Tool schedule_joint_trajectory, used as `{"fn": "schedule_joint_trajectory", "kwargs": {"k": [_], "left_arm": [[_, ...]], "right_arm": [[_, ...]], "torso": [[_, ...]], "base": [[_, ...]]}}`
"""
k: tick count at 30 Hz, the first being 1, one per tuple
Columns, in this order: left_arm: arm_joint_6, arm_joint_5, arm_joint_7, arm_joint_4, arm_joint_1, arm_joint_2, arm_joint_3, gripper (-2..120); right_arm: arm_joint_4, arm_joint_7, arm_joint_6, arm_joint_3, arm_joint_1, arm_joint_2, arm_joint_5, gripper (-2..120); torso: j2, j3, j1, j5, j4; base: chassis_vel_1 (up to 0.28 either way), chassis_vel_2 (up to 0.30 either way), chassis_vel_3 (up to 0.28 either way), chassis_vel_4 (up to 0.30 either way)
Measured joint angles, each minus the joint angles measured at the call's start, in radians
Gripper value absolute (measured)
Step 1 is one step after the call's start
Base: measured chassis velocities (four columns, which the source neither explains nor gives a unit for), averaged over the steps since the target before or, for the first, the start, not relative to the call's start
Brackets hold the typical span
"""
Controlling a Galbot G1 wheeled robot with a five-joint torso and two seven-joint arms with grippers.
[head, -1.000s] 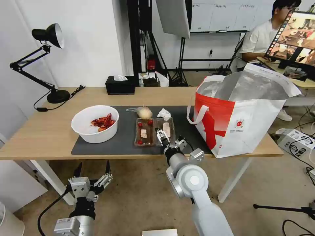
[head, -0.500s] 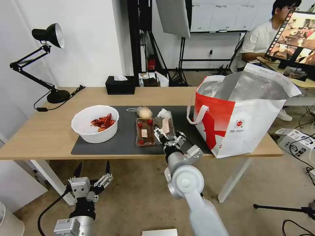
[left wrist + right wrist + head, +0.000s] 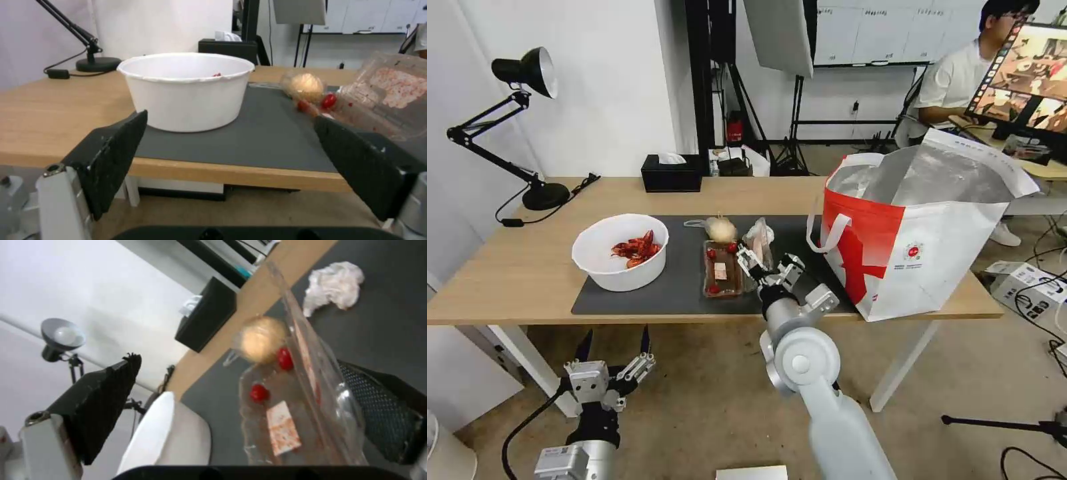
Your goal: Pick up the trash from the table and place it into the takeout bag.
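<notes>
— Trash check: how much of it is in the takeout bag (image 3: 924,247) so far?

— None that I can see. The white bowl of crayfish shells (image 3: 620,252), the beige lump in plastic (image 3: 720,229) and the crumpled tissue (image 3: 334,286) all sit on the grey mat of the table (image 3: 520,280). The bag stands open at the table's right end, with only foil lining visible inside.

— And the plastic tray (image 3: 724,269)?

— That one is not in hand yet. The right gripper (image 3: 760,263) is at its right-hand compartment, which tilts up off the mat; from the wrist view a finger (image 3: 382,413) presses its wall, the other finger stands apart.

— Left arm?

— The left gripper (image 3: 615,347) hangs in front of the table edge, fingers spread, holding nothing. Everything remains to be bagged.
</notes>
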Motion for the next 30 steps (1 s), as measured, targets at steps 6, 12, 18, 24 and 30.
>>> {"fn": "schedule_joint_trajectory", "kwargs": {"k": [6, 12, 18, 24, 30], "left_arm": [[0.0, -0.001, 0.0, 0.002, -0.004, 0.002, -0.001, 100], [0.001, -0.004, 0.0, 0.009, -0.01, 0.002, -0.002, 100], [0.001, -0.005, -0.001, 0.018, -0.014, 0.002, -0.004, 100], [0.003, -0.005, -0.001, 0.023, -0.019, 0.002, -0.001, 100], [0.007, -0.013, -0.001, 0.023, -0.026, 0.016, -0.002, 100]], "right_arm": [[-0.016, -0.008, -0.004, -0.011, 0.031, 0.0, 0.034, 100], [-0.056, -0.005, -0.029, -0.04, 0.089, 0.001, 0.077, 100], [-0.114, 0.098, -0.118, -0.08, 0.161, 0.002, 0.21, 100], [-0.147, 0.163, -0.147, -0.099, 0.194, 0.001, 0.302, 100], [-0.146, 0.164, -0.144, -0.094, 0.199, -0.001, 0.33, 100]], "torso": [[0.0, 0.0, 0.0, 0.0, 0.0], [0.0, 0.0, 0.0, 0.0, 0.0], [0.0, 0.0, 0.0, -0.0001, 0.0001], [0.0, 0.0, 0.0, -0.0001, 0.0001], [0.0, 0.0, 0.0, 0.0, 0.0]], "base": [[0.0, 0.0, 0.0, 0.0], [0.0, 0.0, 0.0, 0.0], [0.0, 0.0, 0.0, 0.0], [0.0, 0.0, 0.0, 0.0], [0.0, 0.0, 0.0, 0.0]]}}
